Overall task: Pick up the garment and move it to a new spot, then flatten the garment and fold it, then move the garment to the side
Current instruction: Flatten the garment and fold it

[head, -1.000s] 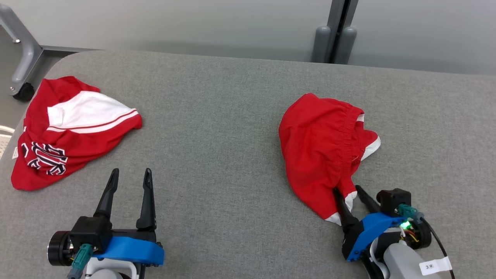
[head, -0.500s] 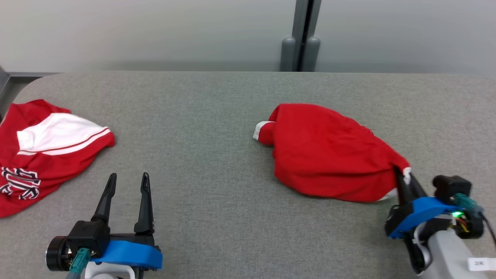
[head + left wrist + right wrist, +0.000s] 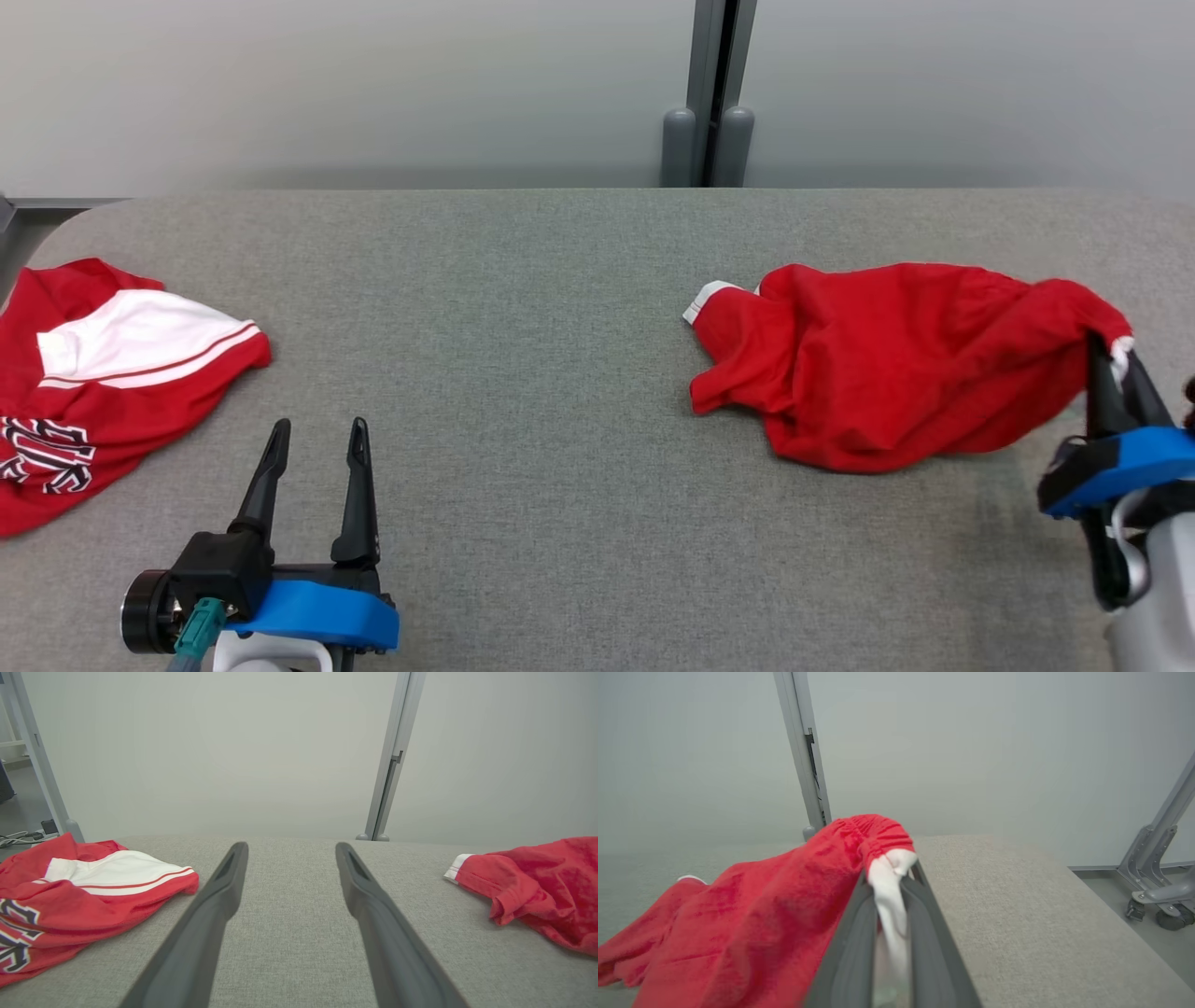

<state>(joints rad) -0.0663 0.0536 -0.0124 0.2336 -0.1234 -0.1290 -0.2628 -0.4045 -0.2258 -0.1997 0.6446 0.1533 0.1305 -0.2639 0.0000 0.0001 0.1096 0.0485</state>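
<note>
Corner pinch on the garment (image 3: 896, 364), one end lifted.
Your right gripper (image 3: 1113, 362) pinches its white trim (image 3: 888, 879), so that end hangs raised while the rest trails on the table (image 3: 523, 308), right of centre; a corner hold suits dragging it to a new spot. Your left gripper (image 3: 317, 431) hovers at front left, jaws spread and empty, well apart from the jersey (image 3: 121, 392), free for flattening.

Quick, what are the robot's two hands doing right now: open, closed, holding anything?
Left hand: open, holding nothing.
Right hand: closed, gripping the white-trimmed edge of the red garment.
</note>
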